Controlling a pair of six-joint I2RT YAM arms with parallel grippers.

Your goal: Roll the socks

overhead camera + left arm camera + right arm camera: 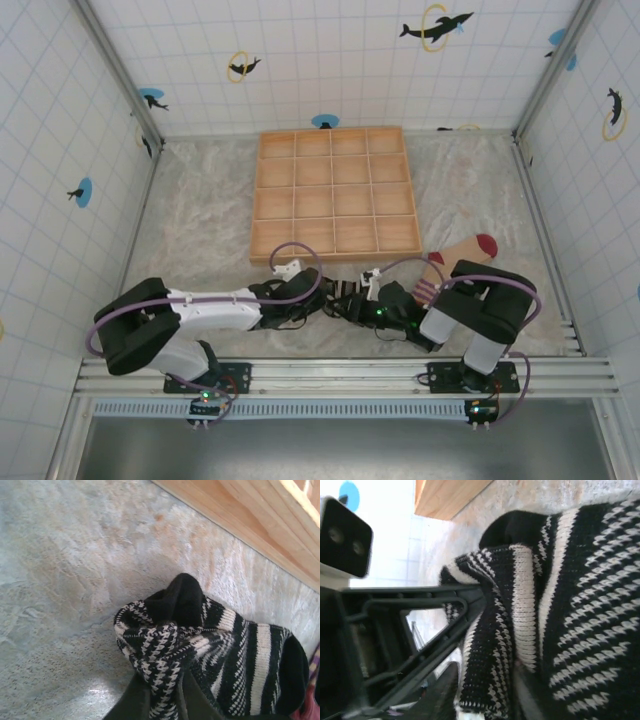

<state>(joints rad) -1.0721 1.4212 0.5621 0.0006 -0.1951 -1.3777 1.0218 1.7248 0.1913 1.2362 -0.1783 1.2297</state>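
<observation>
Striped sock (220,650) sits bunched on the counter (60,580) near the tan sock (455,262), pinched in my closed left jaws; whether my right jaws hold it I cannot tell. With only one sure pinch, the roll could spring loose.

Wooden tray (335,254), four-by-four grid of compartments, at middle of table (195,235), toward far side. Tabletop pale, marbled. White tiled walls (330,75) on three sides, dolphin stickers (436,27) scattered. Metal rail (340,374) along near edge.
</observation>
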